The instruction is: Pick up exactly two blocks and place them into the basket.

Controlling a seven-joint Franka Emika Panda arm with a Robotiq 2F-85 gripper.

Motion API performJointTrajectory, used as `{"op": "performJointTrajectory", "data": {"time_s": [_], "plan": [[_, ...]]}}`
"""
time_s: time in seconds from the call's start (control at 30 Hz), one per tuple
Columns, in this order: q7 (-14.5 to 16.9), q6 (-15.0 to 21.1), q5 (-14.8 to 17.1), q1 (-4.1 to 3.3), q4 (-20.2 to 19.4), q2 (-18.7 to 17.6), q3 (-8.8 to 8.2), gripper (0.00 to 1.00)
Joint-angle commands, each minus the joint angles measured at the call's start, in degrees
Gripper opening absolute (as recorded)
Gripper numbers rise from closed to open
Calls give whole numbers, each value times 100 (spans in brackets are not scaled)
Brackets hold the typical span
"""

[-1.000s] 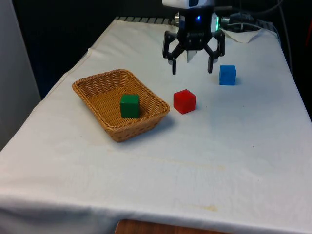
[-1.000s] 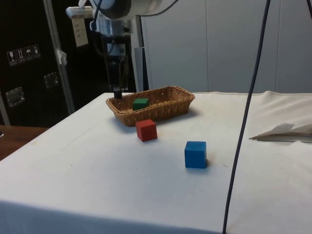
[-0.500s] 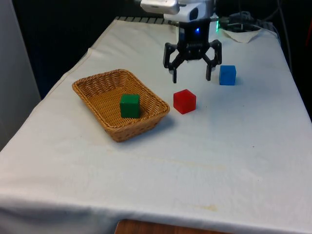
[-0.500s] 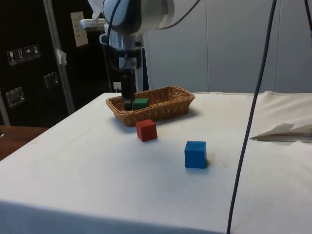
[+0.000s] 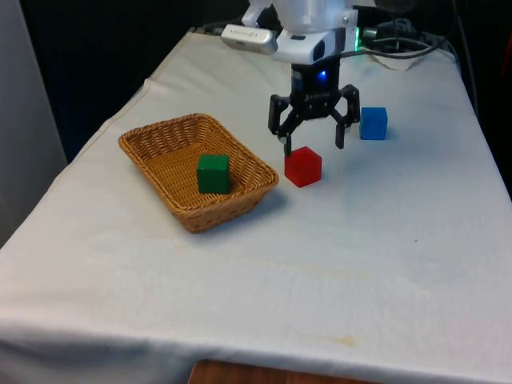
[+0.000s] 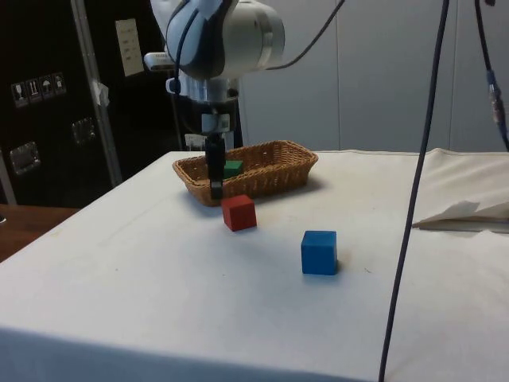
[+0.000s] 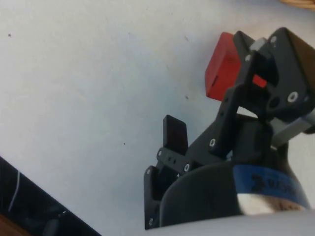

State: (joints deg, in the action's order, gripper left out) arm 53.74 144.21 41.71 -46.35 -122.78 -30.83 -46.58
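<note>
My jaws (image 5: 313, 142) hang spread apart just above the red block (image 5: 303, 166), which sits on the surface beside the basket (image 5: 160, 144). They seem off-centre; descending, one finger might knock it aside.

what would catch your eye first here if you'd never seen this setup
The open gripper hanging just above the red block near the table's middle. Next, the wicker basket to the front view's left, with a green block already inside. A blue block sits alone on the cloth, farther back on the front view's right.
</note>
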Motion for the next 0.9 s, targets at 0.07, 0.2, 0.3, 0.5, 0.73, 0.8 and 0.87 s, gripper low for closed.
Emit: {"op": "performJointTrajectory", "data": {"time_s": [0.07, 0.2, 0.3, 0.5, 0.73, 0.8, 0.87], "plan": [[338, 92, 223, 86, 23, -63, 120, 100], [653, 97, 413, 120, 46, -178, 138, 100], [888, 92, 544, 138, 63, -252, 149, 100], [1335, 80, 762, 189, 80, -372, 183, 100], [1667, 11, 871, 166, 63, -481, 120, 100], [1891, 80, 968, 218, 52, -487, 183, 100], [2023, 86, 974, 229, 23, -493, 183, 100]]}}
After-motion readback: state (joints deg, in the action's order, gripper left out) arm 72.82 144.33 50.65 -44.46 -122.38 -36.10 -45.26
